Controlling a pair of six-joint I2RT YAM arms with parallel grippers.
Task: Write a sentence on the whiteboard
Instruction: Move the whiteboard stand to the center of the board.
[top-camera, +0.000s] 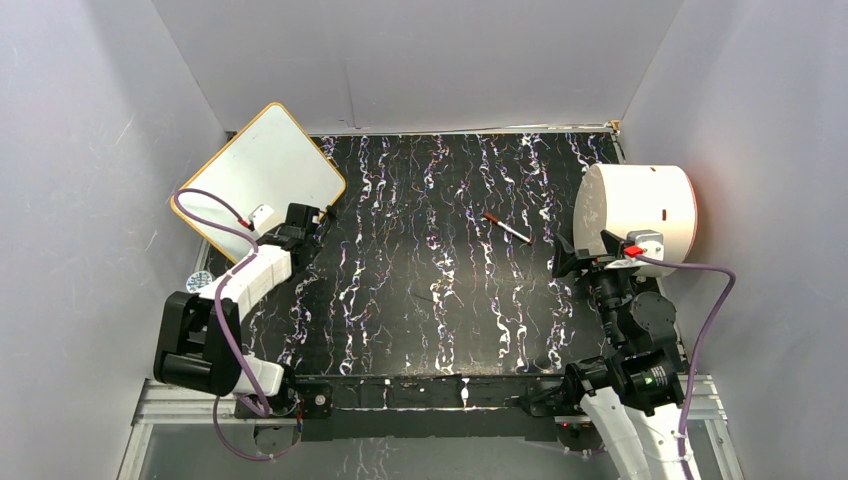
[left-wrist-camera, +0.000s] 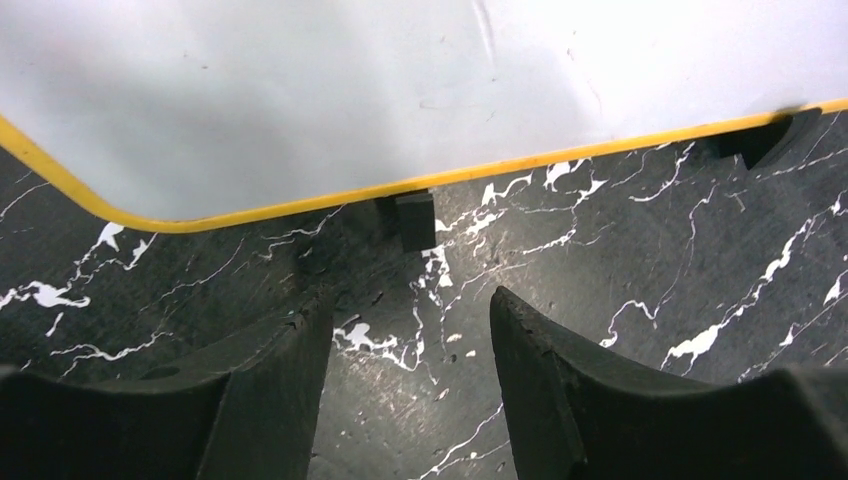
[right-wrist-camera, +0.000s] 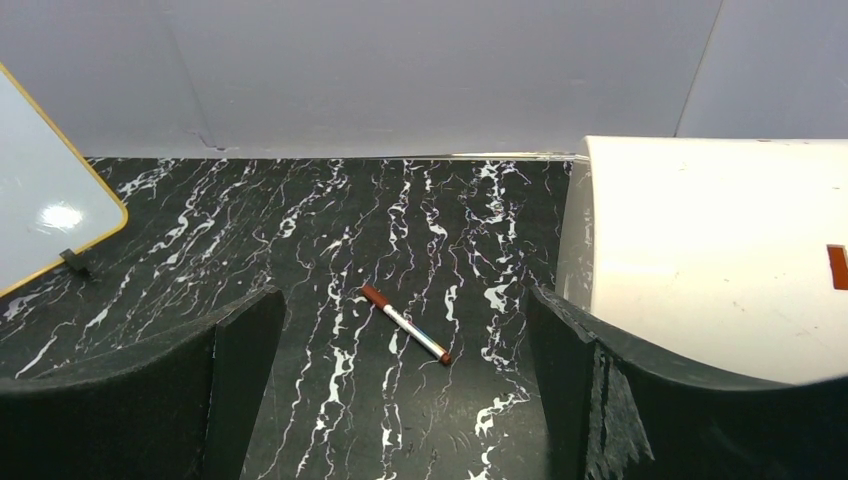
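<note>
Left jaws stand partly apart with nothing between them, their two black fingers (left-wrist-camera: 270, 400) low over the black, white-veined surface (top-camera: 430, 300) and pointing toward its far left corner. Straight ahead of them, close but not touching, runs the near rim of the whiteboard (top-camera: 262, 180), a flat white rectangular board with rounded corners and a thin orange-yellow rim. In the left wrist view that rim crosses from side to side, so the board's edge lies square across the line of the left jaws. A small black clip (left-wrist-camera: 412, 220) on the edge sits almost in line with the gap between the fingers. From above, the board is turned like a diamond in the far left corner of the surface. It is propped up. I can make out no writing on its face.

Right jaws are spread wide and empty, near the right edge of the surface and well apart from the board. Ahead of them lies a slim white marker with a dark red cap (right-wrist-camera: 405, 322), its long axis running from far left to near right. Just beside the right jaws stands a big white cylinder (top-camera: 640, 205).

The left arm (top-camera: 250, 275) is by far the nearer to the board, so gripping or steadying it looks like that arm's job, with a short push forward onto the rim. The marker seems to fall to the right jaws, which would need to reach forward and turn across its barrel.
</note>
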